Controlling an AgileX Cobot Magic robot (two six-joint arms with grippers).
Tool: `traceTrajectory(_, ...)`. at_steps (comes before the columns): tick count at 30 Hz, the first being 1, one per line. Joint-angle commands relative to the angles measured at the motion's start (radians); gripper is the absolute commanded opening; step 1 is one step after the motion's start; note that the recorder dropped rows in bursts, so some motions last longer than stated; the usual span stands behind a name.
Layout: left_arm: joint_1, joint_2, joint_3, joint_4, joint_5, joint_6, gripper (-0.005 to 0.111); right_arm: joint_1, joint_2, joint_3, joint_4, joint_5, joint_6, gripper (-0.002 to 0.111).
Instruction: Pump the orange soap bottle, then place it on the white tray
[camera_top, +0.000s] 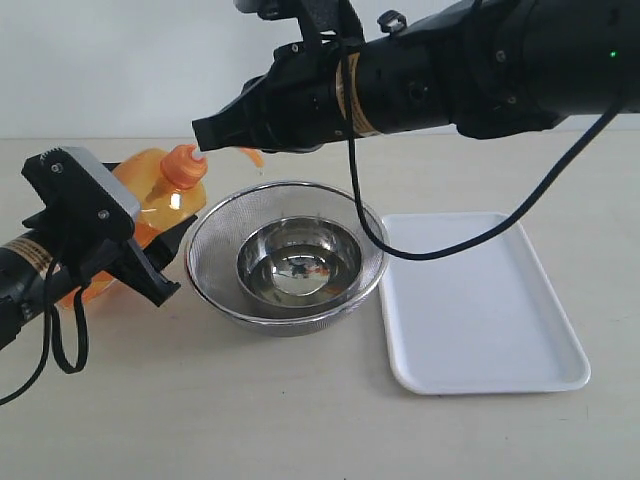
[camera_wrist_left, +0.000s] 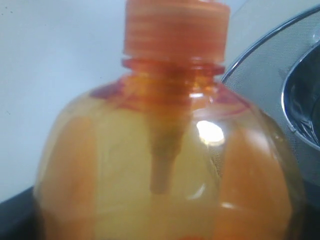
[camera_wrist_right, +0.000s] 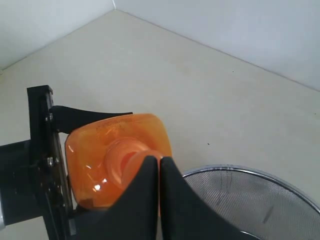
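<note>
Orange soap bottle (camera_top: 165, 200) is clamped in the left gripper (camera_top: 145, 228), tipped toward the steel mesh bowl (camera_top: 215, 225) just beside it. Right gripper (camera_top: 205, 135), jaws pressed together, tip right at the pump head (camera_top: 183, 165). White tray (camera_top: 480, 300) lies on the bowl's other side.

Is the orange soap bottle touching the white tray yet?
Apart. Exterior view: the orange soap bottle is left of the mesh bowl, the white tray right of it, bowl between them.
</note>
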Motion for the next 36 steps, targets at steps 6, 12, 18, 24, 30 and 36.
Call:
traceTrajectory(6, -0.013, -0.010, -0.006, 0.047, -0.055, -0.075, 0.005, 0.010, 0.040, 0.021, -0.023, -0.091, -0.003, 0.000)
traceTrajectory(12, -0.013, -0.010, -0.006, 0.047, -0.055, -0.075, 0.005, 0.017, 0.040, 0.021, -0.023, -0.087, -0.004, 0.000)
traceTrajectory(18, -0.013, -0.010, -0.006, 0.047, -0.055, -0.075, 0.005, 0.043, 0.051, 0.021, -0.021, -0.055, -0.024, 0.000)
traceTrajectory(24, -0.013, -0.010, -0.006, 0.044, -0.055, -0.075, 0.005, 0.043, 0.051, 0.021, -0.023, -0.043, -0.038, 0.000)
traceTrajectory(30, -0.013, -0.010, -0.006, 0.039, -0.055, -0.075, 0.005, 0.043, 0.046, 0.010, -0.022, -0.030, -0.041, 0.000)
traceTrajectory(36, -0.013, -0.010, -0.006, 0.013, -0.055, -0.077, 0.005, 0.040, -0.010, 0.010, -0.030, 0.029, -0.041, 0.000)
